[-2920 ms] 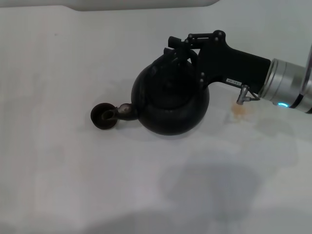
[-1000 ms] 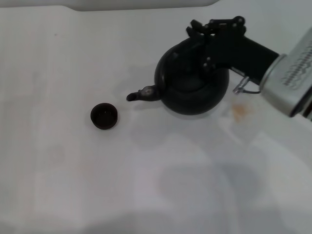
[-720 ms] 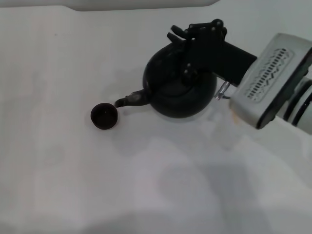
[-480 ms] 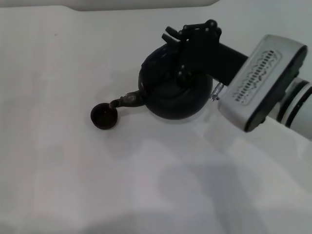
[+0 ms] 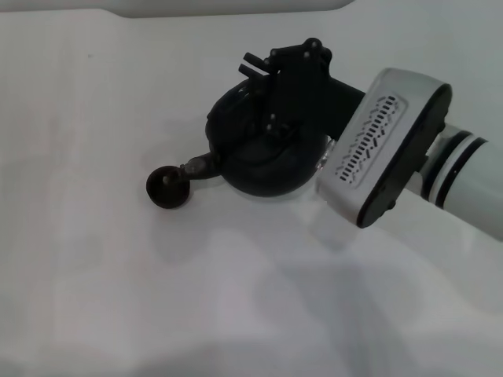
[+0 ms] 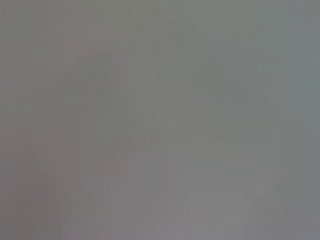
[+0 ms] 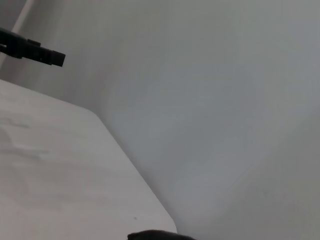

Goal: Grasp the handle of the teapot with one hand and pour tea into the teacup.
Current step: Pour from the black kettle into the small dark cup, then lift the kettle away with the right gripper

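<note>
White table (image 5: 94, 283): right hand (image 5: 275, 78) apparently clasps teapot (image 5: 259, 153) handle, spout pointing left over teacup (image 5: 167, 188).

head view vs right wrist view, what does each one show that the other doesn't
Only the head view shows the work itself: the right claw shut on the handle of the teapot, the pot tipped so its spout reaches the rim of the teacup.

Only the right wrist view shows a plain grey wall past the table's rounded corner, and a black part jutting in at one edge.

Both show the white table. The left claw appears only in the right wrist view.
</note>
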